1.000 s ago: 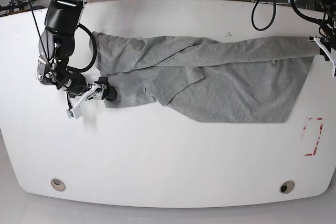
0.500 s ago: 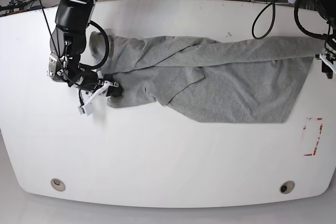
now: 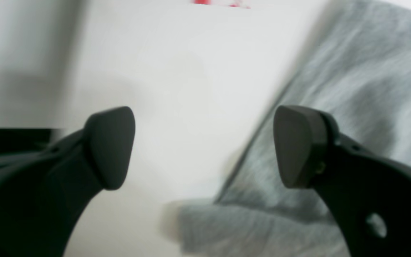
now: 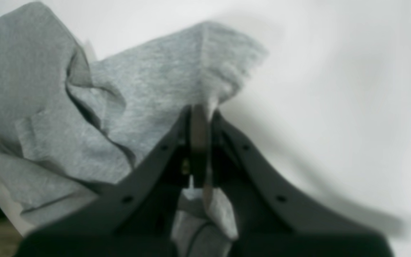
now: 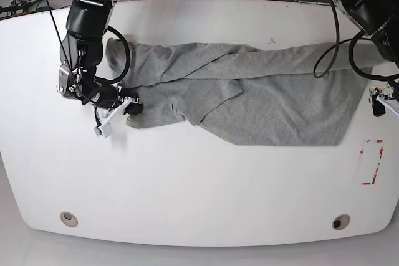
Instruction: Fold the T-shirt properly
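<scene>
The light grey T-shirt point(image 5: 268, 91) lies crumpled and partly folded over itself across the white table point(image 5: 199, 185), and no lettering shows. My right gripper point(image 5: 129, 108), on the base view's left, is shut on the shirt's left front edge. In the right wrist view the right gripper point(image 4: 200, 142) pinches a fold of the shirt's grey cloth point(image 4: 137, 89). My left gripper point(image 5: 378, 100) hangs just off the shirt's right edge. In the left wrist view the left gripper point(image 3: 203, 146) is open and empty, with the shirt point(image 3: 351, 89) under its right finger point(image 3: 298, 146).
A red tape rectangle point(image 5: 372, 162) marks the table at the front right and shows blurred in the left wrist view point(image 3: 219, 3). Two round fittings point(image 5: 69, 218) point(image 5: 340, 222) sit near the front edge. Cables point(image 5: 312, 4) hang over the back edge.
My left gripper has moved from the shirt's far right corner toward the front along the right edge. My right gripper shifted slightly right while open, then held still.
</scene>
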You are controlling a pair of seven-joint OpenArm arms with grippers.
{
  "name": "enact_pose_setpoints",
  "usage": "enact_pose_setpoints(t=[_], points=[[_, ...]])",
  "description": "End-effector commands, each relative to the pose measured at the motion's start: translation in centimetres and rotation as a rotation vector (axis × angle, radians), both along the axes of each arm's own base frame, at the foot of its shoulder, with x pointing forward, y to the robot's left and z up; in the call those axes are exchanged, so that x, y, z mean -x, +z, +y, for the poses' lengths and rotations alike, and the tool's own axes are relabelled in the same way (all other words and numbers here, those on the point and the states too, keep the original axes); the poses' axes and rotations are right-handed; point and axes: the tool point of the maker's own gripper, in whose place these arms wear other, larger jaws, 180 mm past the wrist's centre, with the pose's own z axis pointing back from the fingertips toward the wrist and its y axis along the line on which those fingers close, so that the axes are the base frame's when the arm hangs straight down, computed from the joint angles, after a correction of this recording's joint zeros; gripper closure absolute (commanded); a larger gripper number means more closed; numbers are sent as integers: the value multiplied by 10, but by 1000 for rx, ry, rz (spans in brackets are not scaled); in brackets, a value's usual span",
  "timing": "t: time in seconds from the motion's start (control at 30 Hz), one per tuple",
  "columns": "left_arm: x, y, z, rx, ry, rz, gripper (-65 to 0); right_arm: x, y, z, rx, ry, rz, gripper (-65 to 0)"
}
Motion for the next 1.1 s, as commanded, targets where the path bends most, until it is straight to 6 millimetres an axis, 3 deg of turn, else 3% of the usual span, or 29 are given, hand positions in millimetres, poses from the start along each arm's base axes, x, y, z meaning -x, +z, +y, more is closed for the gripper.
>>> enact_pose_setpoints(t=[0.0,0.1,0.3,0.53,0.87,1.07], points=[[-18,11,5,22,-1,-61,-560,-15,18,-5,2,-5,-63,0],[-35,4,-2,63,-22,-98,-560,-16,18,-5,3,-5,-64,0],[-70,-21,-35,133,-125,-127,-560,-16,19,-5,3,-5,-66,0],[-94,-53,-59,252,-154,-139,-560,-21,23,-4,-3,-4,-79,0],[-104,-82,-101,273,-280,-39,-561,-22,24,-4,-6,-5,-82,0],[-96,-90,-124,282,-415,13,-551,-22,24,-3,-7,-5,-82,0]])
